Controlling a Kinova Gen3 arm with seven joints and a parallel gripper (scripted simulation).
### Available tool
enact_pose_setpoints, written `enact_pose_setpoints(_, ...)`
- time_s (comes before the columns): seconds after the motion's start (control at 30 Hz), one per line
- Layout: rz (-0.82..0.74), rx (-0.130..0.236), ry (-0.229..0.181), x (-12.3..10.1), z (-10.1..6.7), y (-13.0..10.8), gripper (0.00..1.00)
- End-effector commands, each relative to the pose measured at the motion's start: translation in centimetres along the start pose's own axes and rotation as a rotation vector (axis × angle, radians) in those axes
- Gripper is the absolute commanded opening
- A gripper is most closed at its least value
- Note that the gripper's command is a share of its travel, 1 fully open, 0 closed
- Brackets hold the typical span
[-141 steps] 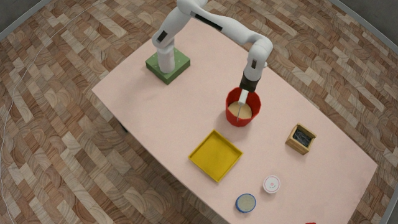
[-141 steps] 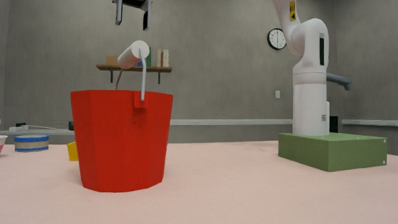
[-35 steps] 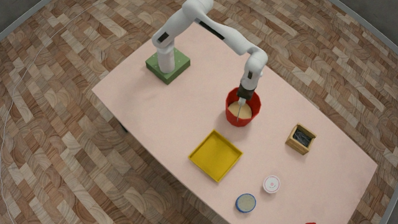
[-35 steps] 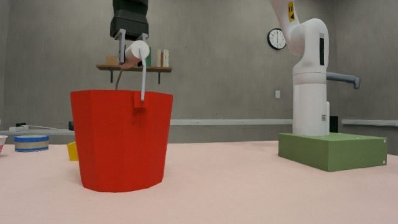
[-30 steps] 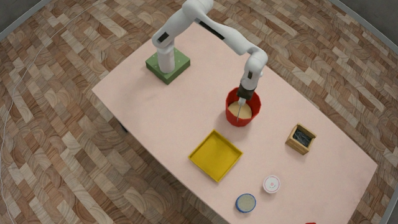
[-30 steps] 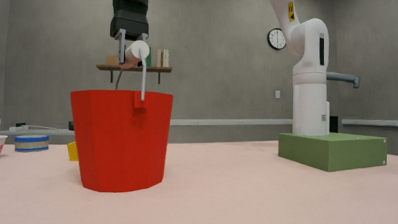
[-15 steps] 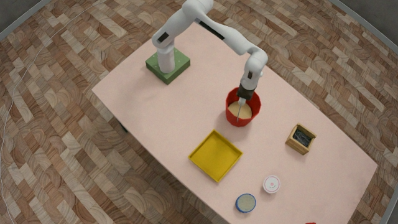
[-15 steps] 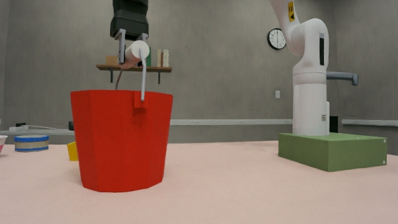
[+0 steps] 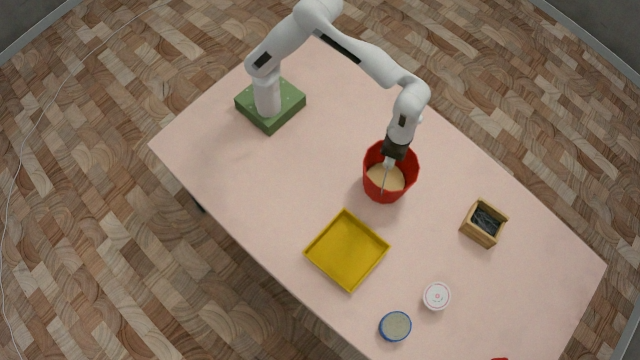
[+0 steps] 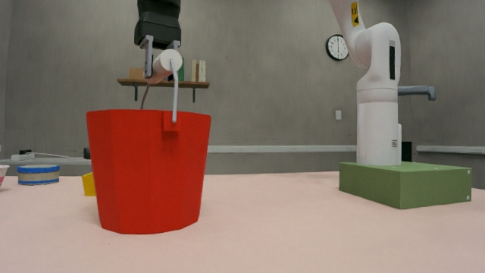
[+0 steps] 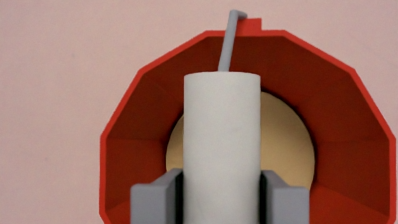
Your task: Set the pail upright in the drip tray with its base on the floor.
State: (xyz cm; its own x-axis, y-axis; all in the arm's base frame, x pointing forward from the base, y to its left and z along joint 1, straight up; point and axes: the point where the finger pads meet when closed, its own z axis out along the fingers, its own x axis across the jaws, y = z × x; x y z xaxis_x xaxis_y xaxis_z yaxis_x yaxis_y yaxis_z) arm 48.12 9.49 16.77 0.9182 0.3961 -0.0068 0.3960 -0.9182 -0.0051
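Observation:
A red pail (image 9: 395,192) (image 10: 148,171) (image 11: 320,95) stands upright on the pink table (image 9: 280,170), with a tan floor inside. Its thin grey bail stands up and carries a white cylindrical grip (image 10: 165,63) (image 11: 221,145). My gripper (image 9: 389,159) (image 10: 160,62) (image 11: 222,191) is above the pail's mouth, shut on that white grip, one finger on each side of it. The yellow drip tray (image 9: 347,249) (image 10: 89,184) lies empty on the table, in front of the pail and to its left in the overhead view. In the side view only its corner shows behind the pail.
A small wooden box (image 9: 484,223) stands to the right of the pail. A white round tub (image 9: 436,296) and a blue-rimmed round tub (image 9: 395,326) (image 10: 38,174) stand near the table's front edge. The arm's green base (image 9: 270,102) (image 10: 405,183) is at the back.

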Motion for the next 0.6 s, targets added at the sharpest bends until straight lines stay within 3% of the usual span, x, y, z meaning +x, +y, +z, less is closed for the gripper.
enact_pose_setpoints(0.0,0.0,-0.001,0.003,0.1,-0.2,0.0,0.0)
enact_pose_setpoints(0.57,0.0,-0.001,0.003,0.1,-1.4,0.0,0.0)
